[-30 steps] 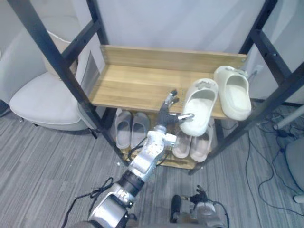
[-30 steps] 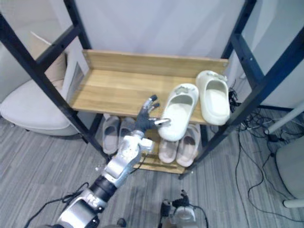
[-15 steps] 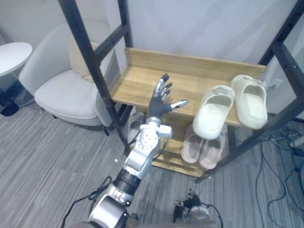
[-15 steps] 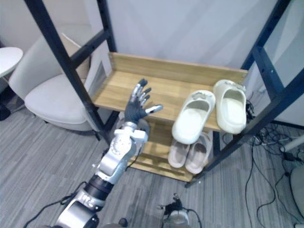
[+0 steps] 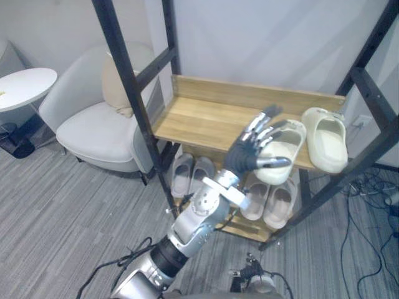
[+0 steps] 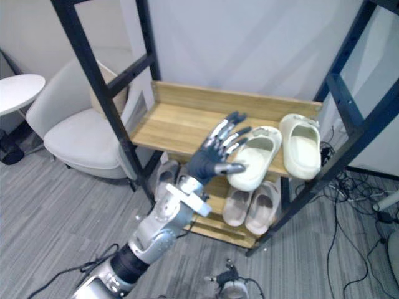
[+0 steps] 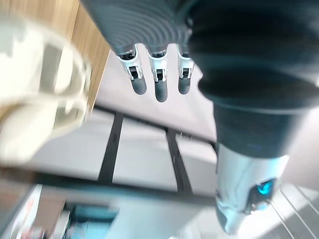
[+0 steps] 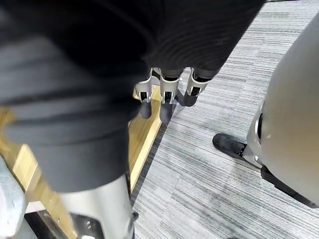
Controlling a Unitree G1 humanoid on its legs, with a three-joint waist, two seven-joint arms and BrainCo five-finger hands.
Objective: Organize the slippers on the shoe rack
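Rightward goes my left hand (image 5: 242, 156), fingers spread, beside the cream foam slipper (image 5: 288, 142), toe pointing wallward on the wooden shelf (image 5: 193, 115); grey carpet (image 5: 62, 205) below.

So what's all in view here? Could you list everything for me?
shoe rack: one, black frame, wooden shelves, centre
cream slippers: two, cream, right end of upper shelf
grey slippers: two, grey, lower shelf, left
beige slippers: two, beige, lower shelf, right
armchair: one, pale grey, left of rack
cushion: one, beige, on armchair
round table: one, white, far left
carpet: grey, striped, floor
left hand: open, raised in front of cream slippers
right hand: low, above carpet
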